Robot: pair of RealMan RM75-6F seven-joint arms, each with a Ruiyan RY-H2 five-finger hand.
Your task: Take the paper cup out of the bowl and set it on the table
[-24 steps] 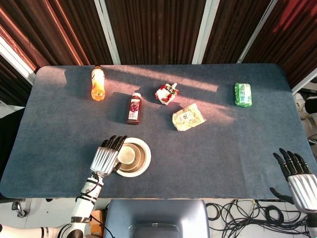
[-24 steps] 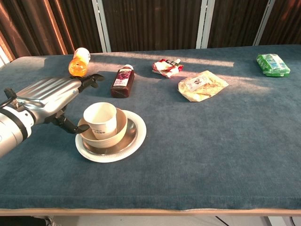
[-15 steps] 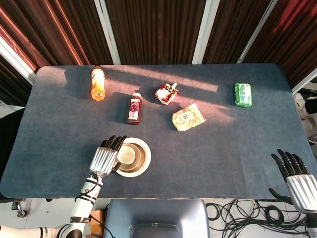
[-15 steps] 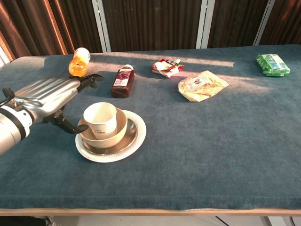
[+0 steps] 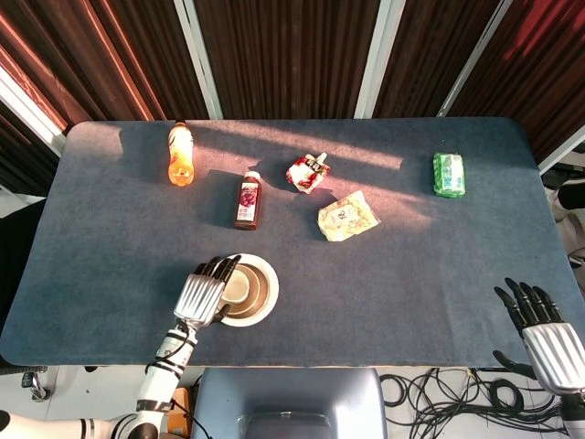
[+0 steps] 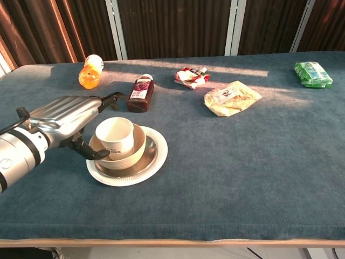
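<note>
**Left hand cupped beside the cup, nothing gripped**

Your table (image 6: 253, 178) carries everything, with the white plate (image 6: 151, 167) just to the right of your left hand (image 6: 67, 116). On that plate sits the bowl (image 6: 137, 148), and the paper cup (image 6: 115, 137) stands upright inside it, on the side nearest your hand. Your left hand lies alongside the cup with its fingers (image 6: 110, 99) reaching past the cup's far side and the thumb low at the bowl's near rim; the fingers are spread and hold nothing, and whether any of them touches the cup cannot be told. From the head view the left hand (image 5: 203, 293) overlaps the plate's left edge, the cup (image 5: 235, 289) right by its fingertips. Your right hand (image 5: 539, 329) is well away over the table's near right corner, fingers apart and empty.
</note>
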